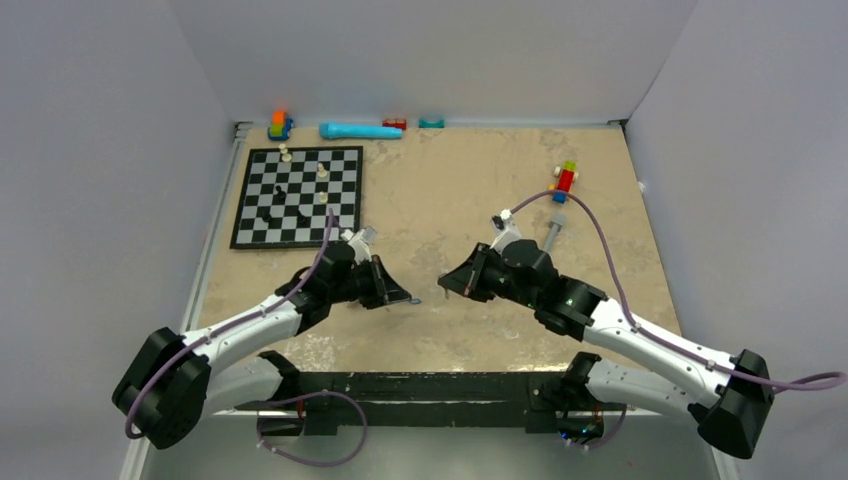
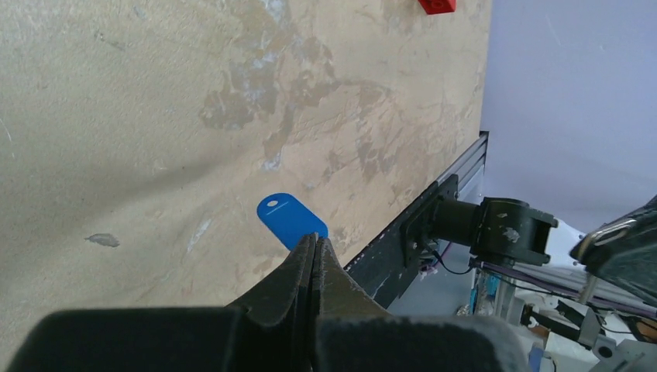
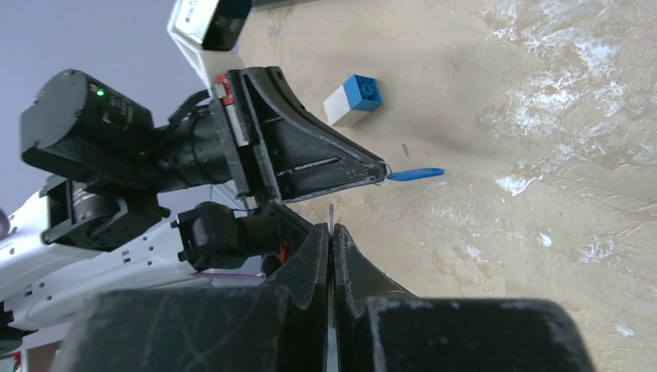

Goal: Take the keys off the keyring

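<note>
The right wrist view and the top external view show the right gripper squeezing a thin pale silver key; the left gripper tightly pinches a small blue plastic-headed key.

You have two grippers: the left gripper and the right gripper. Two keys: one blue-headed key, one pale silver key. One white-and-blue block, one chessboard.

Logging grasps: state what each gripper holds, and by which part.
Left gripper pinches the blue key by one end of its head. Right gripper is shut on a thin pale sliver, probably the silver key; held part hidden.
</note>
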Action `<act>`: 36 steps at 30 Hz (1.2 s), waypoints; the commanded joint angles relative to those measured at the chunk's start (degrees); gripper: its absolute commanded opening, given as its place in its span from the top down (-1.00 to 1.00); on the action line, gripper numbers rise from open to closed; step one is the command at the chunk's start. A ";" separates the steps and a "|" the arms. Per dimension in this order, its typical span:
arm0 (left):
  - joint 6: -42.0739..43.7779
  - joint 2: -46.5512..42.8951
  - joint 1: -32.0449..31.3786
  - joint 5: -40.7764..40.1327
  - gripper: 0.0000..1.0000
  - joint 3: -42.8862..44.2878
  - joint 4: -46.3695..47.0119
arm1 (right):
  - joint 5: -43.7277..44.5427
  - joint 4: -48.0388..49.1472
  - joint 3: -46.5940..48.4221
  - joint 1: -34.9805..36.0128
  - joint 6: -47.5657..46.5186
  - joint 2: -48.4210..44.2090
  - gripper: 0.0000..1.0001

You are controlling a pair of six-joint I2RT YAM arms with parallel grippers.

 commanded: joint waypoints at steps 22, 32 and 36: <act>9.11 4.01 -2.06 -7.01 -0.63 10.53 -10.84 | -0.89 1.03 -5.63 0.03 0.60 -5.69 1.00; 13.12 -11.66 -2.06 -9.60 -0.67 13.83 -29.44 | -2.97 6.97 -12.53 0.04 3.66 -4.36 1.00; 15.56 -20.53 -2.03 -10.88 -0.68 14.95 -39.85 | -2.10 6.83 -12.60 0.04 4.43 0.92 1.00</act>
